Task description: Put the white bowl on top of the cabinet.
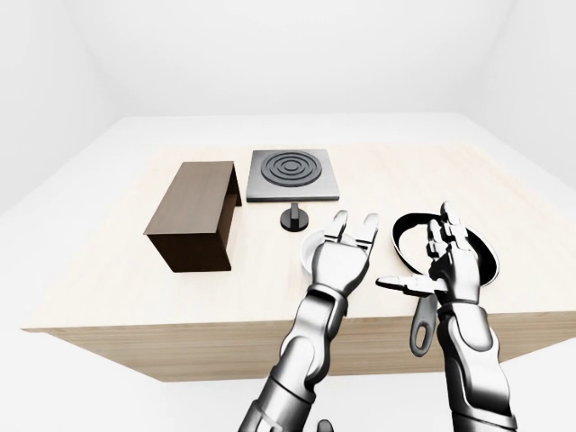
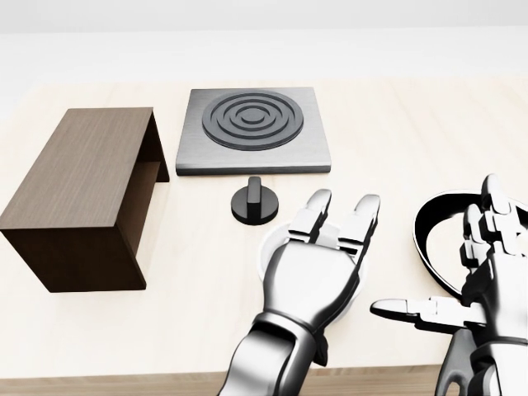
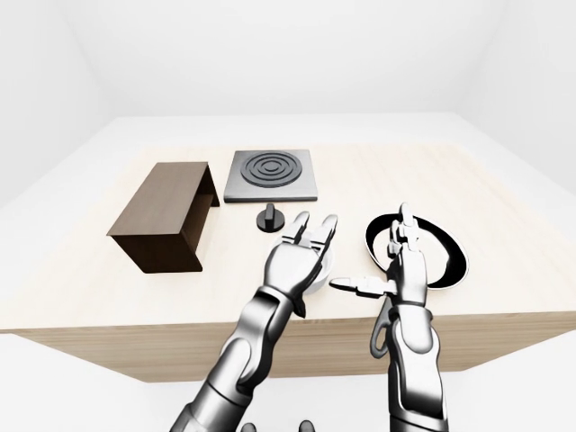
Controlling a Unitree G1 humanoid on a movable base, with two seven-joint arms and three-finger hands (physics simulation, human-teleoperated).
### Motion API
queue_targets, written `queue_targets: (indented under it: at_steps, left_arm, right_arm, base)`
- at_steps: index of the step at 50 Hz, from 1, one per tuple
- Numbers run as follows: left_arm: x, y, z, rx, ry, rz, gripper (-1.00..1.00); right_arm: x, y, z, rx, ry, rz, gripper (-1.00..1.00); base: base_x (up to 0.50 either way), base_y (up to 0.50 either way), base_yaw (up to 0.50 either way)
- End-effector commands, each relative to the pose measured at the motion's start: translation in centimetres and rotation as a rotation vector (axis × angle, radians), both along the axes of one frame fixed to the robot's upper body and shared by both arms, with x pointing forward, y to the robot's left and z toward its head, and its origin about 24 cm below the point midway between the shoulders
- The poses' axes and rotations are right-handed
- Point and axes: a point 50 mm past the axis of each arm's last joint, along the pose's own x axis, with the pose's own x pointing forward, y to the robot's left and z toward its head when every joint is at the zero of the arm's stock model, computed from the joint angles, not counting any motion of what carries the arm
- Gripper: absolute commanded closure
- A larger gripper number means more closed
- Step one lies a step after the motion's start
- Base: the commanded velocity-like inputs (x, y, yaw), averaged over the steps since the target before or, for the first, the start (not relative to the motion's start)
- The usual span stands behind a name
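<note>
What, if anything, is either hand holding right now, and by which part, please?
Nothing is held. The left hand hovers open over the white bowl, fingers extended; the right hand is open too.

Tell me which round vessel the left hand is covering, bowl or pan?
The white bowl: the left hand hides most of it; the black pan lies beside the right hand.

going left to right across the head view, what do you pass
cabinet → black knob → left hand over the white bowl → right hand in front of the black pan
</note>
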Motion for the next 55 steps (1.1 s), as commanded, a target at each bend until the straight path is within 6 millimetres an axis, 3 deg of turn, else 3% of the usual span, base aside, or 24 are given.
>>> queue_targets:
  at_steps: [1,15,17,32,43,46,55]
  left_arm:
    - [0.7,-0.2,-0.6,0.050,0.029,0.002,-1.00]
    - [2.4,0.2,-0.5,0.045,0.037,0.025,-1.00]
    - [3.6,1.2,-1.6,0.071,0.051,0.061,-1.00]
    - [3.9,1.5,-1.7,0.068,0.052,0.064,-1.00]
    - [4.1,1.2,-3.1,0.076,0.088,0.061,-1.00]
    - [4.2,1.5,-4.3,0.117,0.118,0.064,-1.00]
    - [4.4,1.6,-4.9,0.109,0.145,0.068,-1.00]
  right_arm:
    - [0.0,-0.1,0.0,0.000,-0.002,-0.004,-1.00]
    - [-0.1,0.1,-0.1,-0.003,0.005,-0.001,-1.00]
    - [-0.2,0.4,-0.4,-0.008,0.017,0.007,-1.00]
    - [-0.2,0.4,-0.5,-0.011,0.020,0.010,-1.00]
    - [-0.2,0.2,-0.2,-0.007,0.011,0.003,-1.00]
    - [-0.1,0.1,-0.1,-0.006,0.007,0.000,-1.00]
    - [-0.1,0.1,-0.1,-0.005,0.004,-0.002,-1.00]
  base:
    - [0.00,0.00,0.00]
    - [0.00,0.00,0.00]
    - [0.00,0.00,0.00]
    - [0.00,0.00,0.00]
    - [0.00,0.00,0.00]
    - [0.00,0.00,0.00]
    - [0.00,0.00,0.00]
